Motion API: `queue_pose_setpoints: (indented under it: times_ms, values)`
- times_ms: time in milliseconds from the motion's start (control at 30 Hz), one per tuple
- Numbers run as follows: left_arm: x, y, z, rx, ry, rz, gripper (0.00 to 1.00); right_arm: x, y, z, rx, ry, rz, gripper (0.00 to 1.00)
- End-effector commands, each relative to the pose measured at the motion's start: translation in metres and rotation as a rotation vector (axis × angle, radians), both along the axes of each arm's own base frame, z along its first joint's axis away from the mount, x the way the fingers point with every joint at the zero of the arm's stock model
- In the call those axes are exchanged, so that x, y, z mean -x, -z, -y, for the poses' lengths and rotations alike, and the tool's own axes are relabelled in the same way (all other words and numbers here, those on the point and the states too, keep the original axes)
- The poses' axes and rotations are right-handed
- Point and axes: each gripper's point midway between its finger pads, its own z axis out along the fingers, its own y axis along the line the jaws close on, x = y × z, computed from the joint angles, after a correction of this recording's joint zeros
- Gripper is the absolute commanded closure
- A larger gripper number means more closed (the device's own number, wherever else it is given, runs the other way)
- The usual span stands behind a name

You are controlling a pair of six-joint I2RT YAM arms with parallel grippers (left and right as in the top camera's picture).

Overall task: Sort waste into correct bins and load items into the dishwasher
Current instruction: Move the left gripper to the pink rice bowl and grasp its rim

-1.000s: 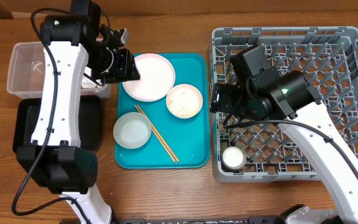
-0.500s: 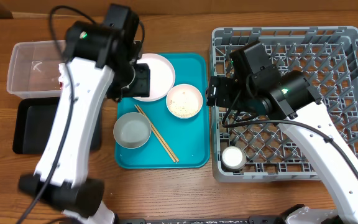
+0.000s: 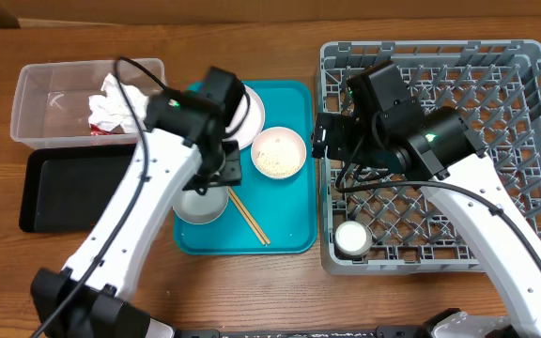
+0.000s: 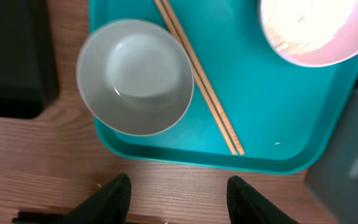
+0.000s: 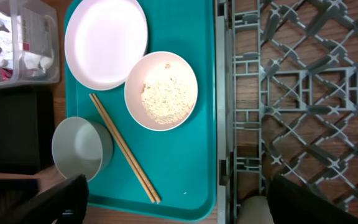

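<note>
Napkins [image 3: 111,101] binned in the clear tub [image 3: 40,80], I am swinging my left claw [image 4: 178,188], half open and empty, from plate [image 5: 106,42] toward the pale bowl [image 4: 134,76].

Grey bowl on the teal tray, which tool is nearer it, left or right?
Left. The left tool hovers just by the grey bowl; the right tool is across the teal tray, at the edge of the dish rack.

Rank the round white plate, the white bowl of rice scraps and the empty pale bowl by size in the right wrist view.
1. Round white plate
2. White bowl of rice scraps, only slightly smaller
3. Empty pale bowl
</note>
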Motion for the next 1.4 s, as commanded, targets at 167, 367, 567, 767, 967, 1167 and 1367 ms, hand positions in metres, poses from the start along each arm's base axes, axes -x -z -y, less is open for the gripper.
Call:
queue_pose_setpoints:
  times_ms: [167, 367, 567, 767, 967, 1167, 1367]
  values:
    - [0.005, 0.046, 0.012, 0.057, -0.004, -0.036, 0.5, -0.003, -0.008, 0.004, 0.007, 0.007, 0.033, 0.07]
    - [0.002, 0.06, 0.02, 0.088, 0.055, -0.019, 0.5, -0.003, -0.005, 0.003, 0.009, 0.007, 0.028, 0.07]
    - [-0.003, 0.069, 0.022, 0.095, 0.079, 0.003, 0.5, -0.004, -0.005, 0.004, 0.014, 0.006, 0.031, 0.07]
    - [-0.008, 0.068, 0.025, 0.103, 0.083, 0.027, 0.5, -0.006, -0.006, 0.004, 0.012, 0.008, 0.04, 0.07]
    - [-0.017, 0.067, 0.029, 0.117, 0.105, 0.065, 0.49, -0.009, -0.008, 0.002, 0.003, 0.008, 0.055, 0.07]
    - [-0.031, 0.064, 0.035, 0.14, 0.121, 0.122, 0.47, -0.014, -0.012, -0.001, -0.01, 0.008, 0.08, 0.07]
    - [-0.057, 0.056, 0.056, 0.227, 0.158, 0.227, 0.42, -0.015, -0.012, -0.001, -0.012, 0.009, 0.084, 0.07]
